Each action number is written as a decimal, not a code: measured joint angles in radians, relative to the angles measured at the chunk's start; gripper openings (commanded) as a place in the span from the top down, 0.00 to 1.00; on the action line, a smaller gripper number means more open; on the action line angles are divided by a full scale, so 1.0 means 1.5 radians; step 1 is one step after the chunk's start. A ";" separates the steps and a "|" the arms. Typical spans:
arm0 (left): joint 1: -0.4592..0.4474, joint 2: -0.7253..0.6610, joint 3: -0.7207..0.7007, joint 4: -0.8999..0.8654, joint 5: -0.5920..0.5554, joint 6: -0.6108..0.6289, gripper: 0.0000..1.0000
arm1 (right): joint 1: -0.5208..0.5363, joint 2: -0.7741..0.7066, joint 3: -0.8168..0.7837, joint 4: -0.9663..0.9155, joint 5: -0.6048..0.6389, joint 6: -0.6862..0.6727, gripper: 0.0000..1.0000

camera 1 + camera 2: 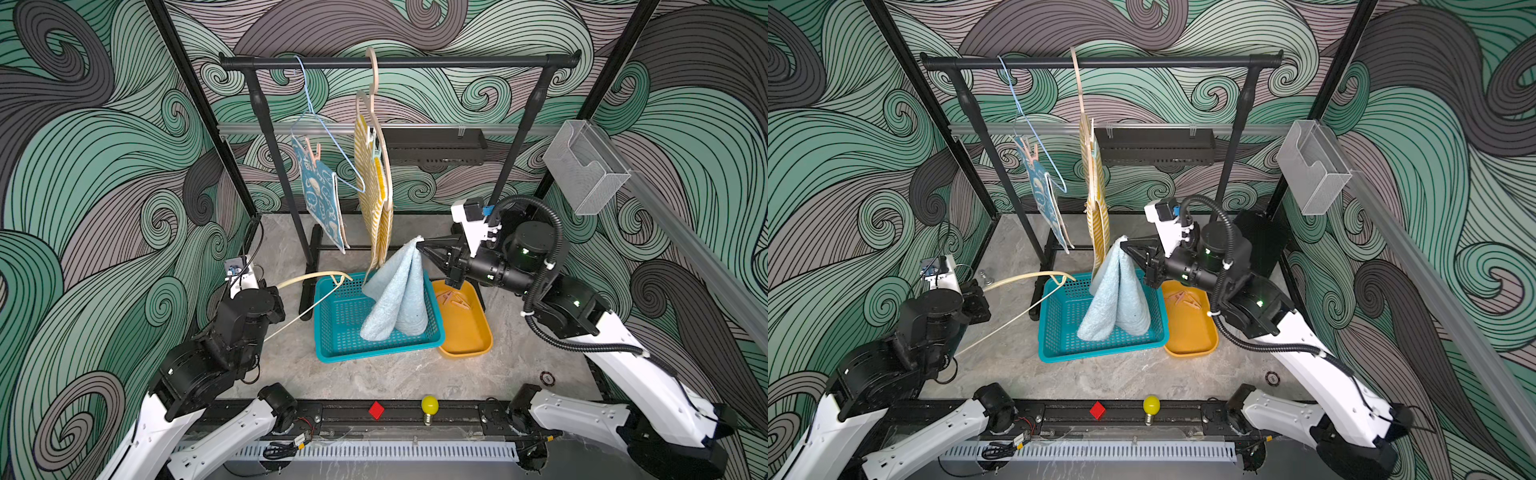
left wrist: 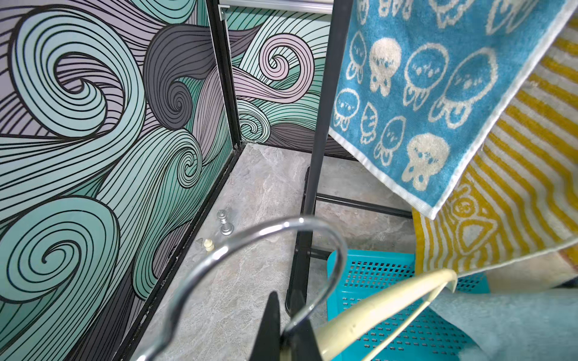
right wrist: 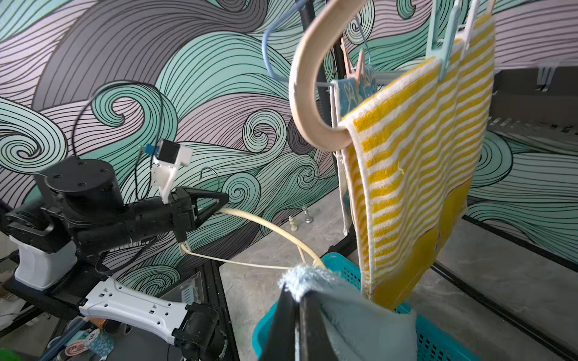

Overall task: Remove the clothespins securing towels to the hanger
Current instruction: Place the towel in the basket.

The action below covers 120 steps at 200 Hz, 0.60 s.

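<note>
Red cube (image 1: 376, 409), yellow bulb (image 1: 429, 405) on front rail, clear of work. Right tool (image 1: 420, 246) clenched on corner of pale-blue fluffy terry towel (image 1: 395, 299), lower end slumped in perforated teal plastic basket (image 1: 374, 353). Best, I reckon: lower, let go over basket middle, mind yellow-and-white striped towel (image 1: 374, 187) hanging just beside. Left tool (image 3: 222, 201) gripping bare cream plastic hanger (image 1: 316, 276), its tip over basket corner, somewhat in way. Loose pegs (image 1: 455, 299) in orange-yellow tray (image 1: 465, 353). Pink clothespins (image 1: 313, 151) on teal bunny towel (image 1: 320, 199), pale-teal and white clothespins (image 3: 439, 47) on striped one: not yet off.

We note open table (image 1: 374, 374) before the basket (image 1: 374, 352); cream hanger (image 2: 375, 312) bars its left, pale-blue towel (image 1: 395, 299) fills it, hung towels (image 1: 320, 199) crowd behind.
</note>
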 measured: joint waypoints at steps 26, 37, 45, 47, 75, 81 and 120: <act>0.000 -0.010 0.001 -0.009 -0.007 0.000 1.00 | 0.000 0.016 -0.062 0.040 -0.012 0.021 1.00; 0.000 -0.011 0.001 -0.011 -0.007 0.000 1.00 | 0.000 0.021 -0.087 0.056 -0.017 0.032 1.00; 0.000 -0.011 0.001 -0.012 -0.008 0.000 1.00 | 0.000 0.027 -0.100 0.064 -0.019 0.038 1.00; 0.000 -0.011 0.001 -0.012 -0.008 0.000 1.00 | 0.000 0.030 -0.104 0.066 -0.020 0.039 1.00; 0.000 -0.011 0.001 -0.014 -0.008 0.001 1.00 | 0.003 0.054 -0.138 0.104 -0.027 0.058 1.00; 0.000 -0.011 0.001 -0.014 -0.008 0.001 1.00 | 0.005 0.056 -0.150 0.118 -0.027 0.062 1.00; 0.000 -0.011 0.001 -0.014 -0.008 0.001 1.00 | 0.038 0.076 -0.223 0.193 -0.020 0.092 1.00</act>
